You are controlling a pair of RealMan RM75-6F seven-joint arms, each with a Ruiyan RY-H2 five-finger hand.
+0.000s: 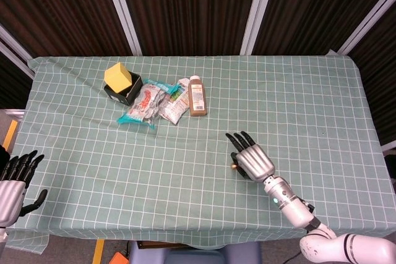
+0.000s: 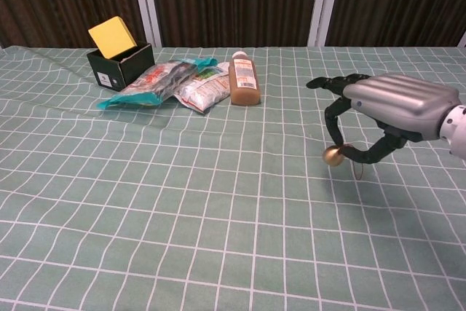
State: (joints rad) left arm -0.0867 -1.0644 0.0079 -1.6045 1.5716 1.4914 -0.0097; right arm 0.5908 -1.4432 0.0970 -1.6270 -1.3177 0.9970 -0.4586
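Observation:
My right hand (image 2: 393,111) (image 1: 251,161) hovers over the near right part of the table. It pinches a small gold ball (image 2: 333,155) (image 1: 234,166) between thumb and a finger, lifted just off the green checked cloth (image 2: 218,202); the other fingers stretch forward. My left hand (image 1: 13,180) hangs off the table's near left corner, fingers apart, holding nothing; the chest view does not show it.
At the back left stand a black box (image 1: 122,89) holding a yellow block (image 1: 117,76), two snack packets (image 1: 143,104) (image 1: 174,104) lying flat, and a brown bottle (image 1: 197,96) on its side. Dark panels with white posts stand behind the table.

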